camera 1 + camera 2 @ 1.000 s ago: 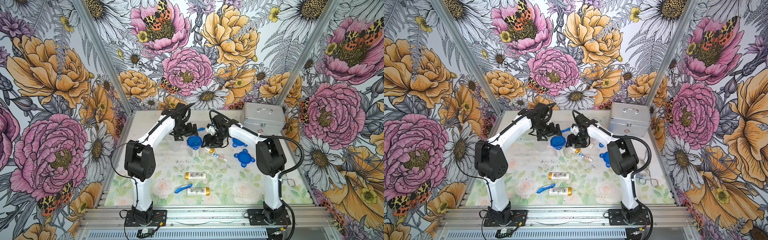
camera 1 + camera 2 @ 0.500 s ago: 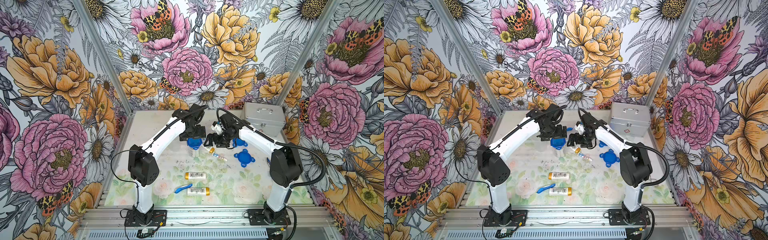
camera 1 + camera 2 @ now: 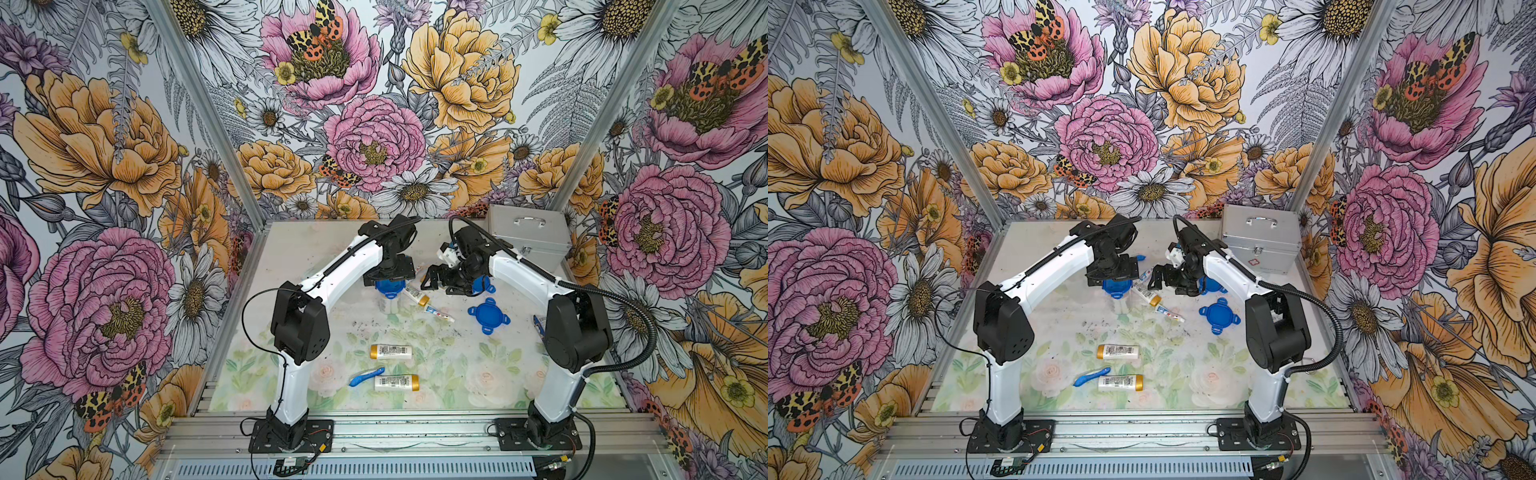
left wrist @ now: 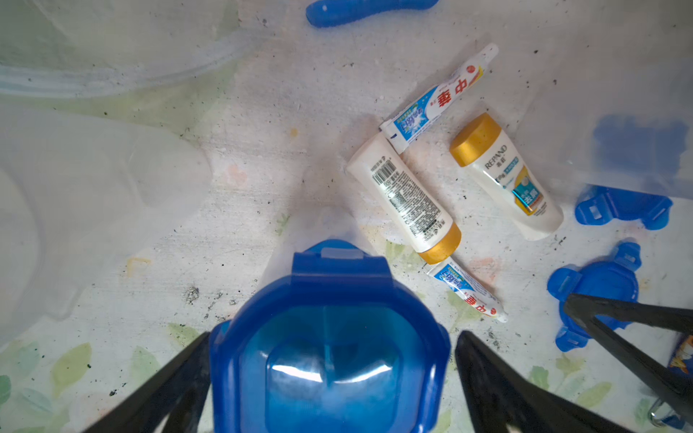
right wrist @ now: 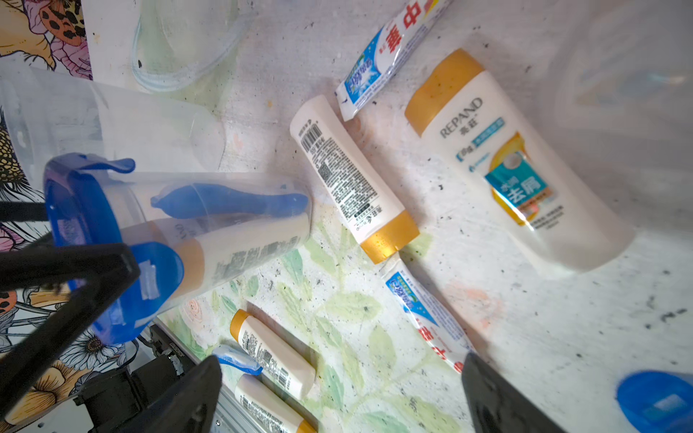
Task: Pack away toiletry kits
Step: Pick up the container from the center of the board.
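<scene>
You have one kit packed, by look of it: lidded cup (image 5: 225,225) stands between left gripper's (image 4: 333,335) spread fingers, not pinched. Right gripper (image 5: 337,375) splayed, empty; toothpaste tube (image 5: 423,318) just ahead of its fingertips, bottles (image 5: 352,180) beyond (spare lid (image 3: 488,318), empty cup (image 5: 157,127) waiting too). Two kits left.

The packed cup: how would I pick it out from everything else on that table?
Start at the silver case in the back corner and look across to the left arm's gripper. The lidded cup stands upright between its open fingers. It alone wears its blue lid, with a blue toothbrush and a bottle inside; the other lids lie loose.
</scene>
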`<state>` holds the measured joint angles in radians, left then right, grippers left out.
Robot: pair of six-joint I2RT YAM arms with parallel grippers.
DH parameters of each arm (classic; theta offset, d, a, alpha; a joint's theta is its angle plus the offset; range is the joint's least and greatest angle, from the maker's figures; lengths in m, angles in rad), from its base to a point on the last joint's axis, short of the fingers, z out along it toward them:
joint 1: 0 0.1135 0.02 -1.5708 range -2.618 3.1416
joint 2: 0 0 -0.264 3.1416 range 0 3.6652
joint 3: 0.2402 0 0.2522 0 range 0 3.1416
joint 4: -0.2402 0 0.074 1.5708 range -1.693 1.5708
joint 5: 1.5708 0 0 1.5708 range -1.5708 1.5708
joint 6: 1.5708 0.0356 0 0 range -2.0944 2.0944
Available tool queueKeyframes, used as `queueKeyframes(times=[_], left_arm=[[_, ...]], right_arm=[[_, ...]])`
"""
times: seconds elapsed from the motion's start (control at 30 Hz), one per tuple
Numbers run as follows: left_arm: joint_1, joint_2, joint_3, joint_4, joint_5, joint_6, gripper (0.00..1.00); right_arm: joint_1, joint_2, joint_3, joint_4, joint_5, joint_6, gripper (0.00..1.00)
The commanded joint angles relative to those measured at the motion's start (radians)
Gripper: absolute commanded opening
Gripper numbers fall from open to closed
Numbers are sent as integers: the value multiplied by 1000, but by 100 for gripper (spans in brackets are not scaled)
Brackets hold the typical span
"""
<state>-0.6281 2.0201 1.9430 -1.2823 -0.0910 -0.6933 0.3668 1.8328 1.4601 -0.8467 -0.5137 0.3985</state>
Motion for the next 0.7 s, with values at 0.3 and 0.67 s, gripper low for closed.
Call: queueKeyframes(times=[0.3, 0.67], left_arm=[[1, 20, -11, 0, -44, 0, 88], [-18, 34, -3, -35, -68, 38, 97]], right_arm=[[-34, -20, 19, 14, -14, -24, 99], [-61, -26, 23, 14, -21, -23, 99]])
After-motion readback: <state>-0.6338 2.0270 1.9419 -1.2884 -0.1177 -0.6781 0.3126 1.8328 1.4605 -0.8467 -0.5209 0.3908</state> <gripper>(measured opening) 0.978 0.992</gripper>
